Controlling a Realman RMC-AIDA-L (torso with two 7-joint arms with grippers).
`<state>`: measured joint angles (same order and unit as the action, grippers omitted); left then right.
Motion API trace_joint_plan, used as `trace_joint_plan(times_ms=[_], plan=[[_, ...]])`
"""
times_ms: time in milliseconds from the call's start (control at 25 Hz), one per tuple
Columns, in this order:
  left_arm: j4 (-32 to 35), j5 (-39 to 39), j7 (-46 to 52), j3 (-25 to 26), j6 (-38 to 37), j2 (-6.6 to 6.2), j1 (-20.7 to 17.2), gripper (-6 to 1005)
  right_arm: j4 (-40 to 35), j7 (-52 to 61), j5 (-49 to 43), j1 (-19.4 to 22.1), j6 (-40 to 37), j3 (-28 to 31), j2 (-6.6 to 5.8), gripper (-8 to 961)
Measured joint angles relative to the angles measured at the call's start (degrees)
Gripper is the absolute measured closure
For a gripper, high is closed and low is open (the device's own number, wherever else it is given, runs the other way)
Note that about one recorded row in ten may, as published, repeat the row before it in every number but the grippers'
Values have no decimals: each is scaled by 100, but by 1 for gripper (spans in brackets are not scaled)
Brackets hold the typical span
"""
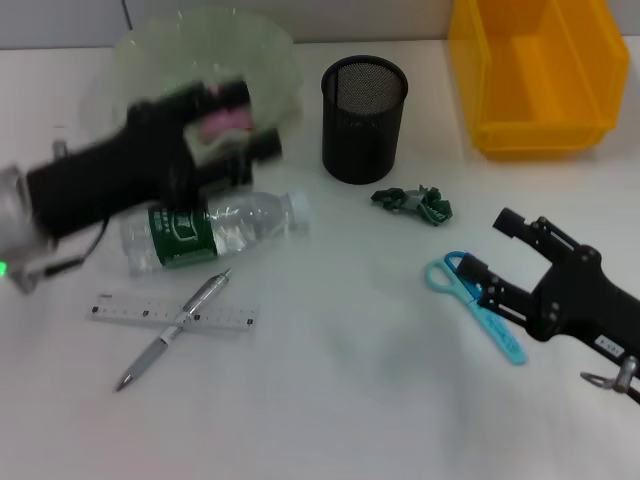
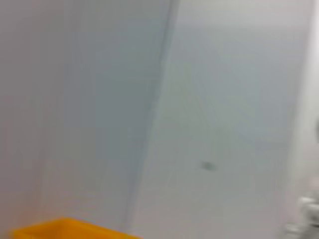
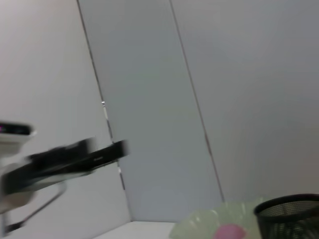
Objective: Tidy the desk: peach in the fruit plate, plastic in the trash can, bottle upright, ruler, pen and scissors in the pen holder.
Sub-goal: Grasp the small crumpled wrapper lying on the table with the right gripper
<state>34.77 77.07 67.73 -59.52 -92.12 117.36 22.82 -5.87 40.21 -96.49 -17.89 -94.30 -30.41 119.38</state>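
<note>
The pink peach (image 1: 226,122) lies in the pale green fruit plate (image 1: 170,50) at the back left; it also shows in the right wrist view (image 3: 229,232). My left gripper (image 1: 250,122) is blurred, raised over the plate, jaws apart around nothing. A clear bottle (image 1: 210,232) with a green label lies on its side. A pen (image 1: 172,330) lies across the ruler (image 1: 130,312). Crumpled green plastic (image 1: 412,203) lies near the black mesh pen holder (image 1: 364,118). My right gripper (image 1: 487,242) is open raised well above the table, near the blue scissors (image 1: 480,305) in the head view.
A yellow bin (image 1: 540,75) stands at the back right. The pen holder (image 3: 289,216) and the plate (image 3: 209,224) show low in the right wrist view, with my left arm (image 3: 65,159) raised beyond them. The left wrist view shows only wall, a bin corner (image 2: 65,229) and part of my right arm.
</note>
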Motion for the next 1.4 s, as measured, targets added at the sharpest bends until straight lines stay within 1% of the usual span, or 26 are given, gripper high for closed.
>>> trace_joint_plan(times_ms=[40,160,200,240,320,360,400,440,560,600,640,680,720,800,840,880,920,960,1000,1040,1160,1200,1280,1320,1360,1400], plan=[[0,211,1,0,-402,-28,-83,300,0,0,0,0,0,0,0,138],[-28,763,2,14,-1033,-59,-154,300,-109,348,0,-155,207,123,-4,138],[-62,1002,10,45,-1146,-51,-210,300,-290,827,-10,-315,407,129,-12,138],[-62,1002,10,45,-1146,-51,-210,300,-290,827,-10,-315,407,129,-12,138],[-67,1062,24,61,-1129,-33,-276,300,-654,1537,-40,-530,654,59,-22,138],[-66,1062,29,67,-1117,-28,-298,300,-889,1903,-57,-622,753,-52,-22,138],[-66,1056,63,128,-1120,-23,-325,300,-1432,2586,-67,-779,856,-396,-46,138],[-66,1056,63,128,-1120,-23,-325,300,-1432,2586,-67,-779,856,-396,-46,138],[-66,1064,136,234,-1152,-24,-334,300,-2428,3722,-167,-900,933,-929,-102,139],[-66,1068,144,237,-1157,-24,-334,300,-3166,4504,-480,-962,1031,-1118,-115,139],[-66,1068,144,237,-1157,-24,-334,299,-3166,4504,-480,-962,1031,-1118,-115,139],[-66,1071,144,235,-1158,-23,-335,299,-3511,4855,-745,-1021,1065,-1160,-115,139],[-67,1092,145,205,-1158,-19,-335,299,-4033,5406,-1306,-1172,1084,-1243,-104,139],[-67,1160,150,176,-1164,-19,-323,299,-4415,5870,-1904,-1382,1068,-1346,-100,139],[-67,1253,174,164,-1175,-14,-301,299,-4415,5870,-1904,-1382,1068,-1346,-100,139],[-67,1352,209,158,-1185,-7,-276,299,-4533,6024,-2150,-1476,1052,-1399,-100,139],[-67,1574,334,155,-1197,17,-210,299,-4751,6338,-2688,-1680,1029,-1537,-97,139],[-67,1574,334,155,-1197,17,-210,299,-4751,6338,-2688,-1680,1029,-1537,-97,138],[-67,1718,430,154,-1203,41,-149,299,-4905,6582,-3111,-1855,1027,-1711,-89,138],[-67,1718,430,154,-1203,41,-149,299,-4905,6582,-3111,-1855,1027,-1711,-89,138],[-67,1795,469,163,-1205,74,-101,299,-5066,6929,-3711,-2093,1048,-2030,-55,138],[-66,1786,471,208,-1181,86,-98,299,-5117,7111,-4041,-2216,1089,-2283,-44,138],[-66,1779,468,234,-1173,88,-98,299,-5128,7182,-4161,-2259,1103,-2393,-39,138],[-65,1761,450,312,-1160,92,-99,299,-5138,7330,-4343,-2333,1184,-2586,-34,138],[-65,1761,450,312,-1160,92,-99,299,-5138,7330,-4343,-2333,1184,-2586,-34,139],[-65,1755,437,356,-1156,93,-102,299,-5140,7434,-4417,-2370,1285,-2753,-32,140]])
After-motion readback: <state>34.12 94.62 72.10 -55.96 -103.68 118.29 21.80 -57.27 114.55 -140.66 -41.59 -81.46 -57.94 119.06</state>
